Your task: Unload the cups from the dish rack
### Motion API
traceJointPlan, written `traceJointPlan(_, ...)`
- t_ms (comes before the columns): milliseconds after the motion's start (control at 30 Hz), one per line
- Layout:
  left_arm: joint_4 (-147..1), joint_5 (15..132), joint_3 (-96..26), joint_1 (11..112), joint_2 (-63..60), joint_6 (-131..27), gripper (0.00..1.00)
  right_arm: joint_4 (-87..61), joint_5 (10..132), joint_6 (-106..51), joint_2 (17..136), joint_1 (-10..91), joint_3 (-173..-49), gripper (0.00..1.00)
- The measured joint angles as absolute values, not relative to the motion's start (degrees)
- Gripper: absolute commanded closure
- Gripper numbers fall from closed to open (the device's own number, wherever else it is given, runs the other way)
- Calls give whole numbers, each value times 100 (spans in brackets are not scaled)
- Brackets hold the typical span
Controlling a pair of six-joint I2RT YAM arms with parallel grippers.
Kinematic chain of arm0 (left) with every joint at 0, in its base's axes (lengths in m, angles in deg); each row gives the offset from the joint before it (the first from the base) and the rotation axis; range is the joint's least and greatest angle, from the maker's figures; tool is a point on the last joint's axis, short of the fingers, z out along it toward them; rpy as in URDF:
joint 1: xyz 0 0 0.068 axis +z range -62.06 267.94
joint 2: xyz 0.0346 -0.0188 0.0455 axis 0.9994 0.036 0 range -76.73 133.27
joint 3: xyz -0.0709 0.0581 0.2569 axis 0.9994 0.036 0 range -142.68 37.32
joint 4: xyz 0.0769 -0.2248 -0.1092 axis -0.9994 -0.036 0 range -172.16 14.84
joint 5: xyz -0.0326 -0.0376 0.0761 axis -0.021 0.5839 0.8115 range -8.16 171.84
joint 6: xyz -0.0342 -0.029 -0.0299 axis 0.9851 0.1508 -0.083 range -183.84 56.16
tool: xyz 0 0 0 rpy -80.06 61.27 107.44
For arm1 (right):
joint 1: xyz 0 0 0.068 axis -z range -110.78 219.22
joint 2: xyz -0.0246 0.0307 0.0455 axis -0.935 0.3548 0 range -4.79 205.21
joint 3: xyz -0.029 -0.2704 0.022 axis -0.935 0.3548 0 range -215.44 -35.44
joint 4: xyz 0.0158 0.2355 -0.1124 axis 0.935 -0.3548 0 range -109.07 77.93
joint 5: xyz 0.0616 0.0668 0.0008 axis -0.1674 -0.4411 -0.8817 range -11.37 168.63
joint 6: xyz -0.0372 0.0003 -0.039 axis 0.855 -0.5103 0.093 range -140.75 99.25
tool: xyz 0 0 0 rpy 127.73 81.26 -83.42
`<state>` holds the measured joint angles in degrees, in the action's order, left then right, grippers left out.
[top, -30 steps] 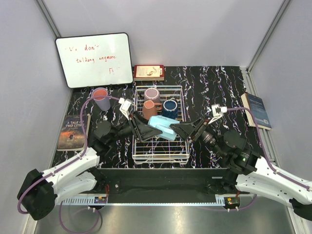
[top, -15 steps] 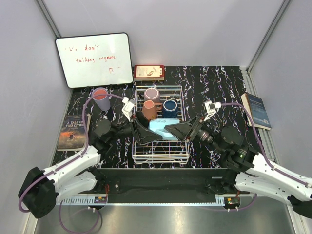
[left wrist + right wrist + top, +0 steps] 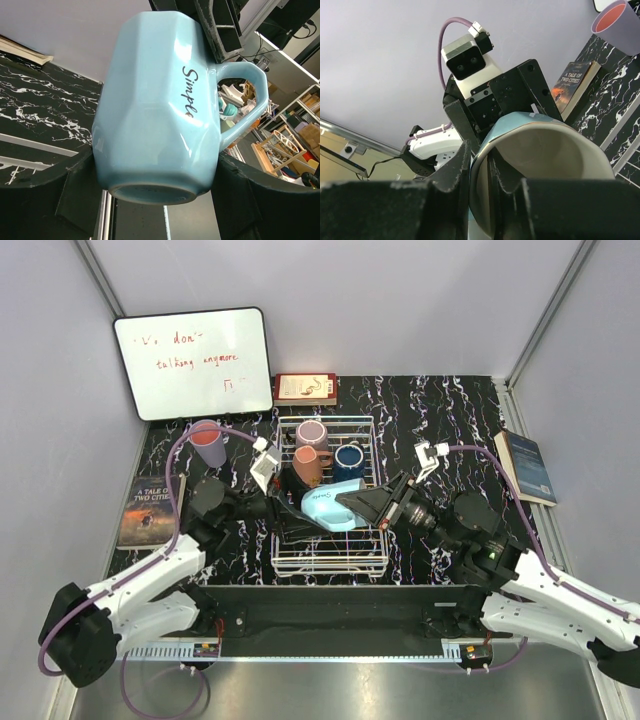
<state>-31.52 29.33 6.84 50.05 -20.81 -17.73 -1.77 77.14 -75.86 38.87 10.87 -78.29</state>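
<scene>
Above the white wire dish rack [image 3: 330, 565], a light blue mug [image 3: 325, 508] marked "Simple" hangs between both grippers. My left gripper [image 3: 296, 516] is shut on its body; in the left wrist view the mug [image 3: 155, 110] fills the space between the two fingers [image 3: 75, 195], base towards the camera. My right gripper [image 3: 352, 502] is shut on its rim [image 3: 540, 135], one finger inside and one outside. In the rack stand a mauve cup [image 3: 312, 432], a terracotta mug [image 3: 307, 463] and a dark blue cup [image 3: 348, 458]. A lavender cup [image 3: 208, 443] stands on the table to the rack's left.
A whiteboard [image 3: 193, 362] leans at the back left. A book [image 3: 148, 510] lies at the table's left edge, another book [image 3: 530, 467] at the right edge, and a small red book [image 3: 305, 388] lies behind the rack.
My right gripper moved left to the light blue mug and closed on its rim. The left gripper kept hold of the mug, which shifted slightly left and turned.
</scene>
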Motion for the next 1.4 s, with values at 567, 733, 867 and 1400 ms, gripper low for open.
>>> traceJointPlan(567,-5646,3363,112,4894,-2299,-2790,51,-1506,8378,-7042,3985,1127,-8268,100)
traceJointPlan(733,-6081,3444,105,4852,-2297,-2947,39,-1737,8420,-6850,4130,1127,-8367,100)
traceJointPlan(867,-6394,3523,92,4802,-2256,-3096,28,-1882,8430,-6734,4162,1127,-8373,100)
traceJointPlan(1400,-7432,5363,-61,4800,-2013,-2785,22,-2804,9278,-6115,4412,1109,-8471,100)
